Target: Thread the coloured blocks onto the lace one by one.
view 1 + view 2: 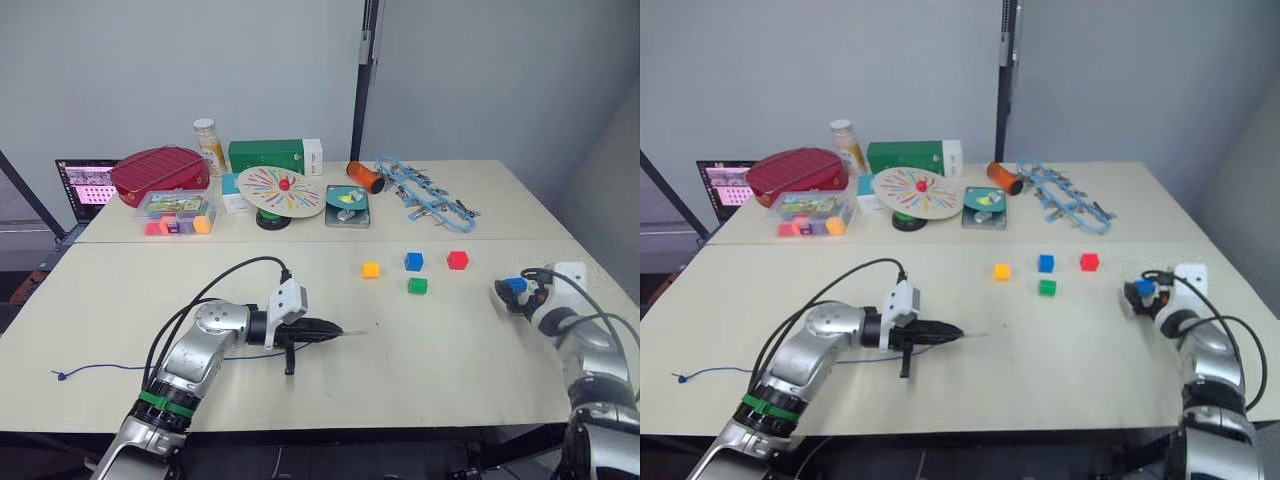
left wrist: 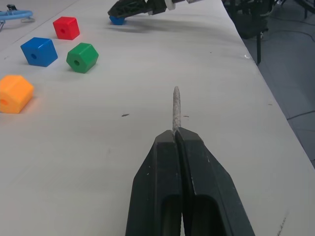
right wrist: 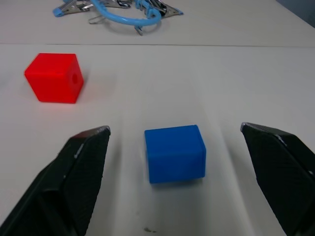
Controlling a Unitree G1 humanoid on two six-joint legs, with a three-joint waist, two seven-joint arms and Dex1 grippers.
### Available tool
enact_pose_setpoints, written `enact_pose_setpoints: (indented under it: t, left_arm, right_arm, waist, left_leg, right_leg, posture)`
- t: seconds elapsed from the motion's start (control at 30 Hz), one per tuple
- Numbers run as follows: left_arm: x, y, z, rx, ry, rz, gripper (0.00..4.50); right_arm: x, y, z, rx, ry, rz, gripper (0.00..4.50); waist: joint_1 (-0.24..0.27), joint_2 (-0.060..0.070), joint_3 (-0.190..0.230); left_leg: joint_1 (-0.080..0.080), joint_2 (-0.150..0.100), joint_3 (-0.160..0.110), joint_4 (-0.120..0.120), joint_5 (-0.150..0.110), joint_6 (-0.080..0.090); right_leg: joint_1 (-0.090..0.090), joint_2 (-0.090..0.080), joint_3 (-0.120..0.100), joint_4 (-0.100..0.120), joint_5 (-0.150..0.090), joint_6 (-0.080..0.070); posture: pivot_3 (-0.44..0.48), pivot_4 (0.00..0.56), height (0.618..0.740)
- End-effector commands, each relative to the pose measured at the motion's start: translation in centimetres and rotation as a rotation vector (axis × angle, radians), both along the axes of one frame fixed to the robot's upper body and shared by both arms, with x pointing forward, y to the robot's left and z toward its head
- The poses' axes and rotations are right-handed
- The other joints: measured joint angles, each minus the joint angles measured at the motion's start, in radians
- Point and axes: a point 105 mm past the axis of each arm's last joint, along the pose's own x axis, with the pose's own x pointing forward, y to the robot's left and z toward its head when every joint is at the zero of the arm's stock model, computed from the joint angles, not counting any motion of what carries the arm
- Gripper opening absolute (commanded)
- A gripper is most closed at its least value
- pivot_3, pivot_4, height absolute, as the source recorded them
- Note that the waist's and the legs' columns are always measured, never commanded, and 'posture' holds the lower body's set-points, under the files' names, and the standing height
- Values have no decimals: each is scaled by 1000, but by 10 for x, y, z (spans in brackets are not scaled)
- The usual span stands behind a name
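My left gripper [image 2: 175,135] is clamped on the lace [image 1: 150,366], its stiff tip [image 2: 175,105] poking forward. My right gripper [image 3: 174,147] straddles 1 blue block [image 3: 175,153], fingers wide. I'd close squarely on its sides, leaving the hole clear for threading.

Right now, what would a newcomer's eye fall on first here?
The left pincer, shut on the lace's pale tip, holds it out level over the table. Ahead of it lie an orange-yellow block, a blue block, a red block and a green block. The open right pincer brackets a second blue block near the table's right edge.
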Motion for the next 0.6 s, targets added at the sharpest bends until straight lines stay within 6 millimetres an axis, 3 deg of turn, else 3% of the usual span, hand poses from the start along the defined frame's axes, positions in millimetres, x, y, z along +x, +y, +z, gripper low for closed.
enact_pose_setpoints:
  t: [0.03, 0.07, 0.17, 0.4, 0.5, 0.6]
  left_arm:
    - [0, 2, 11, -12, -47, 12, 49]
    - [0, 2, 11, -11, -48, 15, 49]
    - [-1, 2, 11, -10, -51, 20, 0]
    - [-5, -2, 10, -11, -45, 13, 0]
    - [-5, -2, 10, -8, -43, 7, 0]
    - [-4, -1, 8, -7, -36, 7, 0]
  right_arm:
    - [2, -4, 3, -28, 0, -14, 4500]
    - [2, -5, 4, -20, -2, -14, 4500]
    - [3, -3, 5, -14, -5, 10, 3654]
    - [-2, 1, 14, -38, -79, 47, 1235]
    - [-12, 11, 22, -11, -160, 68, 1185]
    - [-40, 54, 20, 2, -189, 143, 1185]
  waist:
    - [0, 0, 0]
    - [0, 0, 0]
    - [1, 0, 0]
    - [1, 0, 0]
    - [4, 0, 0]
    - [6, 0, 0]
  left_leg:
    - [0, 0, 0, 0, 0, 0]
    - [0, 0, 0, -1, 0, -1]
    - [0, 0, 0, -1, 1, -1]
    - [0, 0, 0, -2, 1, -1]
    - [0, 0, 0, -2, 0, -1]
    - [0, 0, -2, -4, 0, -1]
  right_leg:
    - [0, 0, 0, 0, 0, 0]
    - [0, 0, 0, 0, 0, 0]
    - [0, -1, 0, -1, 0, 0]
    - [0, -1, 0, -1, 0, 0]
    - [-1, -1, 0, -1, 0, 0]
    - [-1, 0, 0, -1, 0, 0]
  posture:
    - [0, 150, 740]
    - [0, 150, 740]
    - [0, 150, 740]
    - [0, 150, 740]
    - [0, 150, 740]
    - [0, 150, 740]
